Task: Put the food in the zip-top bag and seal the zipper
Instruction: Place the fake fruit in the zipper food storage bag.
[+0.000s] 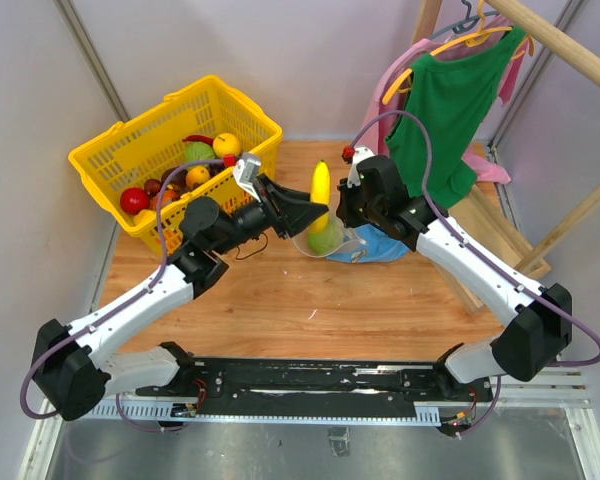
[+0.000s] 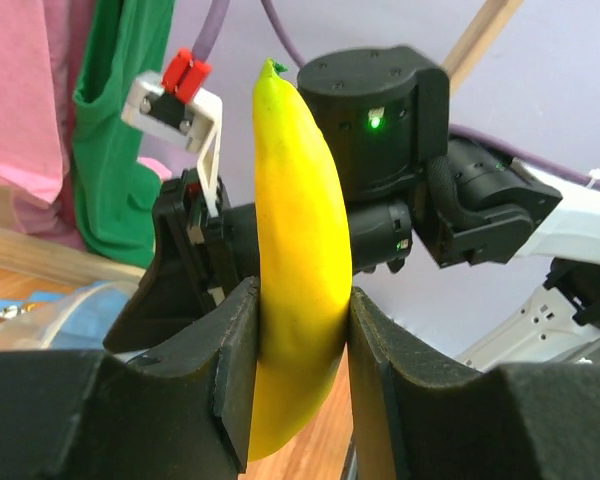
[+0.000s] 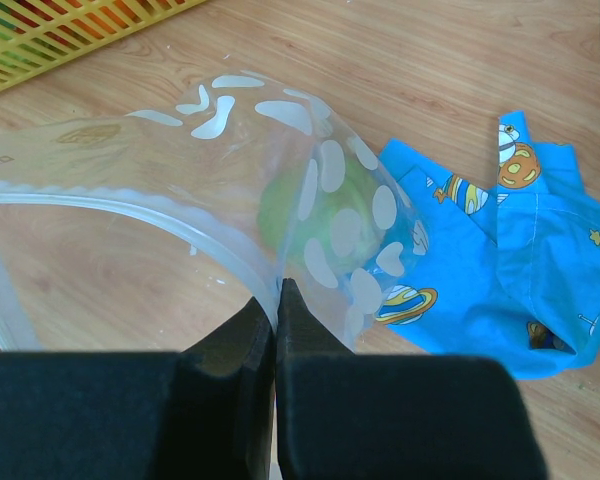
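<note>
From above you see the left tool (image 1: 308, 212) holding the banana (image 1: 321, 188) upright above the zip-top bag (image 1: 332, 240). The bag sits near the middle of the desk (image 1: 280, 300), with the right tool (image 1: 348, 212) at its right side. That view is too coarse for you to judge either grip. Your left wrist view settles the first: the two fingers are clamped on the banana's lower half, one against each side, tip pointing up. The right arm's black wrist housing is close behind the banana, and the bag shows there only as a pale patch at lower left. Your right wrist view settles the second: the right tool's fingers are pressed together on the bag's mouth edge, pinching the plastic where the zipper (image 3: 130, 200) meets them. From there the zipper arches away to the left as a pale band raised off the wood. Through the white-patterned plastic you can make out a round green food item (image 3: 280, 215) inside the bag, which the overhead view shows only as a green blur. The blue cloth (image 3: 500, 250) lies just beside the bag on its right. The yellow basket (image 1: 170, 130) of remaining food stands well apart at the far left; the right wrist view catches only its corner.
</note>
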Tool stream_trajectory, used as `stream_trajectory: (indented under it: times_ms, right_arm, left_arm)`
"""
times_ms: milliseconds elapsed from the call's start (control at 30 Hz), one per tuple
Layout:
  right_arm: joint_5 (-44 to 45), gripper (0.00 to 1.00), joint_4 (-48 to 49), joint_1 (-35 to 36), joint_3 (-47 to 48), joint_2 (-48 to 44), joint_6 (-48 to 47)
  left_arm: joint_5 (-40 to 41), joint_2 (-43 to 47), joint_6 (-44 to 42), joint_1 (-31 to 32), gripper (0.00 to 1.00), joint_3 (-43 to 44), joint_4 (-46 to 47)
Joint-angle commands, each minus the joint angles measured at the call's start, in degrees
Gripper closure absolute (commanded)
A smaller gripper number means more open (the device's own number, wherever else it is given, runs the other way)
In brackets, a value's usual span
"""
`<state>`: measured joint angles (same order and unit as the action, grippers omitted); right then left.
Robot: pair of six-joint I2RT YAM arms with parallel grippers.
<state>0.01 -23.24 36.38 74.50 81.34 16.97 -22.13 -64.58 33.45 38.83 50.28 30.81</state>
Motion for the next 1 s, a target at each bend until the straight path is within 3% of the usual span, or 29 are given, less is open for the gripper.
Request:
stream_trajectory:
  times_ms: [0, 300, 433, 700, 967]
  right_arm:
    - [-0.03, 0.99, -0.40, -1.39, 2.05, 0.13, 0.88]
    - [-1.20, 1.00, 0.01, -1.37, 2.01, 0.36, 0.47]
    - [-1.59, 0.99, 0.24, -1.37, 1.93, 0.22, 0.17]
    - [-2.50, 0.99, 0.64, -1.36, 1.62, -0.03, -0.20]
    - [-2.91, 1.00, 0.84, -1.33, 1.30, -0.51, -0.48]
  left_arm:
    - [4.94, -0.22, -1.61, 1.93, 1.00, -3.55, 3.93]
    - [11.67, -1.47, -13.40, 2.47, 0.99, -11.50, 8.96]
    - [12.32, -3.00, -20.22, 2.48, 0.94, -12.42, 10.53]
    - [9.79, -5.47, -37.53, 2.48, 0.74, -14.49, 10.79]
    - [8.63, -6.50, -44.99, 2.48, 0.37, -12.63, 4.04]
